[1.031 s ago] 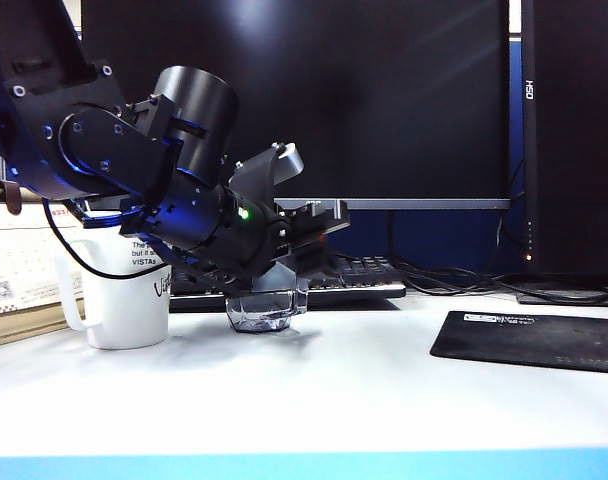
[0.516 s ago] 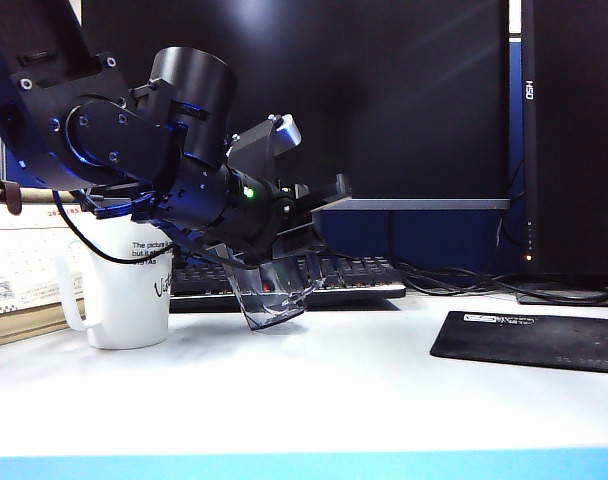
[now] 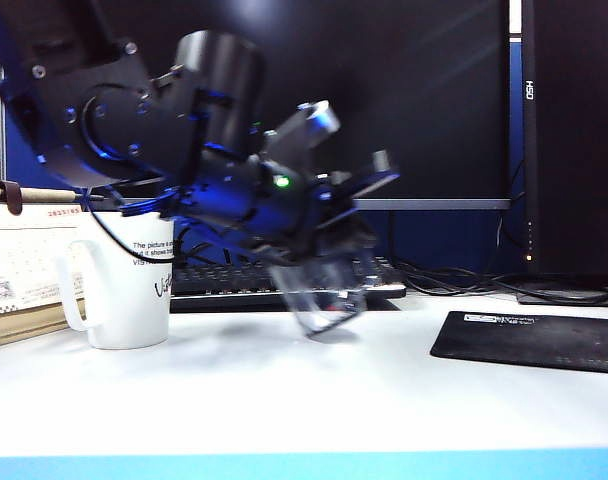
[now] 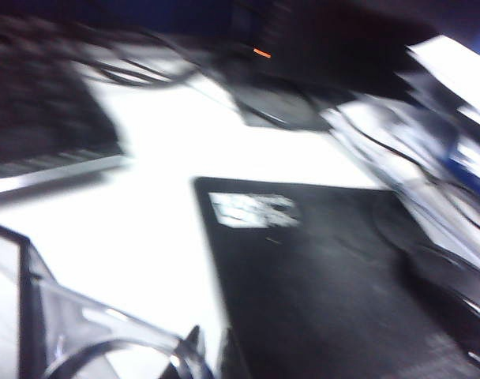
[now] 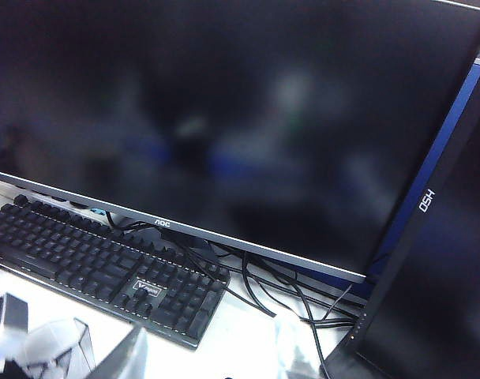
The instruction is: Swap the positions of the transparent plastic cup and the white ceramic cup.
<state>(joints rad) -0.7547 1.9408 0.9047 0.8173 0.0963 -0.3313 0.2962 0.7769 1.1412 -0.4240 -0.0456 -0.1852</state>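
The transparent plastic cup [image 3: 324, 300] hangs tilted just above the table [image 3: 314, 400], clamped in the left gripper [image 3: 334, 262], right of the white ceramic cup [image 3: 126, 292]. The right gripper isn't visible; its camera faces a keyboard [image 5: 106, 272].

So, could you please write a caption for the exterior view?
Left gripper carries the tilted transparent plastic cup above the table, away from the white ceramic cup.
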